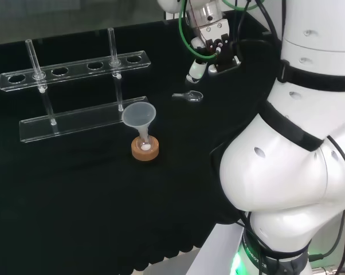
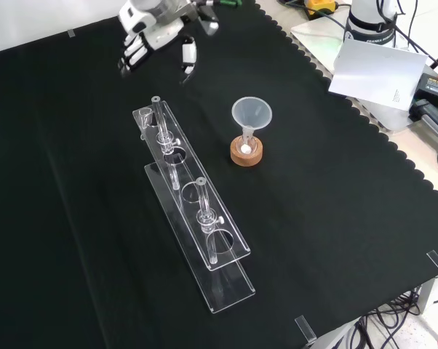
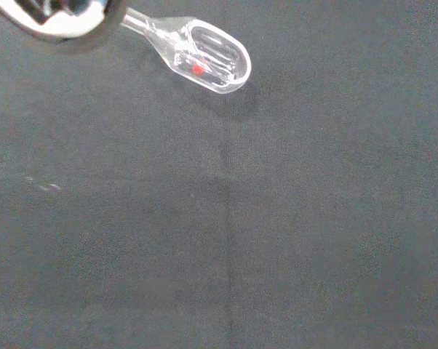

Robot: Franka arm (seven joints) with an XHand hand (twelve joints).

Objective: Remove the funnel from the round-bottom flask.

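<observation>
My hand [image 2: 155, 35]: raised over the far part of the black cloth [image 2: 88, 218], at the top of the front view; my fingers [image 2: 189, 58] hang down relaxed and spread apart, closed round nothing.
Under my hand: a small clear scoop [image 3: 208, 57] lies flat on the cloth, a red speck inside its bowl; in the head view it [image 1: 189, 96] sits just below my hand.
Funnel [image 2: 252, 115]: clear, upright, mouth up, its stem down in the neck of the flask; well apart from my hand, nearer the camera in the front view.
Round-bottom flask [image 1: 144, 144]: small and clear, hard to make out, seated in the cork ring [image 2: 246, 153] with something white at its bottom.
Test-tube rack [image 2: 197, 218]: clear plastic, to the left of the funnel in the front view, with two clear posts holding up its top plate.
</observation>
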